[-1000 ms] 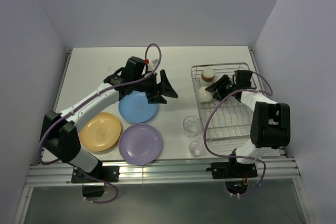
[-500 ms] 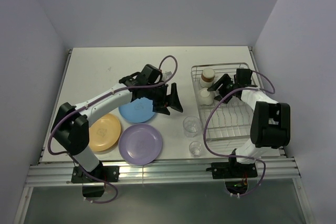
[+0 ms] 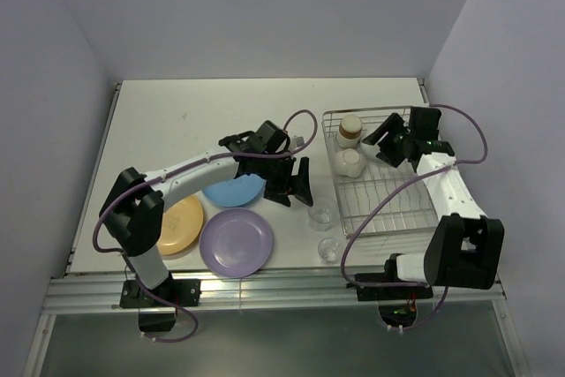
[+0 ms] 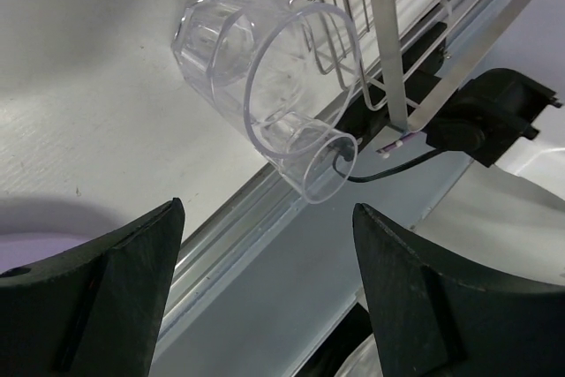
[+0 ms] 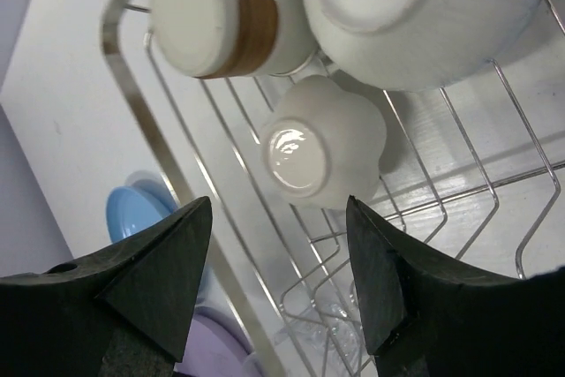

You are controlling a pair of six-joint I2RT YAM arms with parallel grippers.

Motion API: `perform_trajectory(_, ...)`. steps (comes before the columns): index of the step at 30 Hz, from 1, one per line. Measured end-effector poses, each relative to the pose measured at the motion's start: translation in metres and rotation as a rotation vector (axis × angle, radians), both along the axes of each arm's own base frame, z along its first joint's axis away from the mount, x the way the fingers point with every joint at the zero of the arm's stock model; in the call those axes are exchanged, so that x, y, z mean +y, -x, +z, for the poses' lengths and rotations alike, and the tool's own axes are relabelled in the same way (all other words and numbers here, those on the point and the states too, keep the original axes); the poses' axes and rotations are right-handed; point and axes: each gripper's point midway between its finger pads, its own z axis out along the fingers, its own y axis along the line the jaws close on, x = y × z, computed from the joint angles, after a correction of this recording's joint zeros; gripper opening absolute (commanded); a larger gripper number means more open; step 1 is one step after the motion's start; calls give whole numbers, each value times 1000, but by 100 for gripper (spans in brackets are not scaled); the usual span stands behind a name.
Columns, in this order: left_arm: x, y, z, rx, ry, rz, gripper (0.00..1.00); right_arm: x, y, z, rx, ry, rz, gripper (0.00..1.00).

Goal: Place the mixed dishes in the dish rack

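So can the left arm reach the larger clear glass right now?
Probably yes: the open left gripper points at the larger clear glass with nothing between, though the smaller glass and dish rack stand close.

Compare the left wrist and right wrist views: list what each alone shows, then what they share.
Left wrist only: the metal edge rail. Right wrist only: brown-banded white cup, large white bowl and small scalloped bowl, all upturned, plus a round blue plate. Both: silver wire dish rack, round purple plate, and clear glasses, sharp on the left, a faint glint on the right.
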Motion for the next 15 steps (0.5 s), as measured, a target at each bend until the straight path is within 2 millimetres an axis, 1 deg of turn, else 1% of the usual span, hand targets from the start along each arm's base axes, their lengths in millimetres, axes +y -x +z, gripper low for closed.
perform_trajectory(3, 0, 3, -7, -8, -21, -11, 81, 0, 2, 22, -43, 5, -2, 69)
perform_trajectory(7, -1, 7, -19, -18, -48, -31, 81, 2, 15, 48, -84, 9, 0, 69)
perform_trajectory(10, 0, 14, -32, -3, -71, -46, 80, 4, 27, 68, -118, 9, 5, 68)
perform_trajectory(12, 1, 19, -42, 10, -92, -52, 80, 7, 41, 82, -142, 11, 12, 69)
perform_trajectory(15, 1, 19, -54, 12, -114, -50, 80, 11, 59, 97, -171, 18, 21, 68)
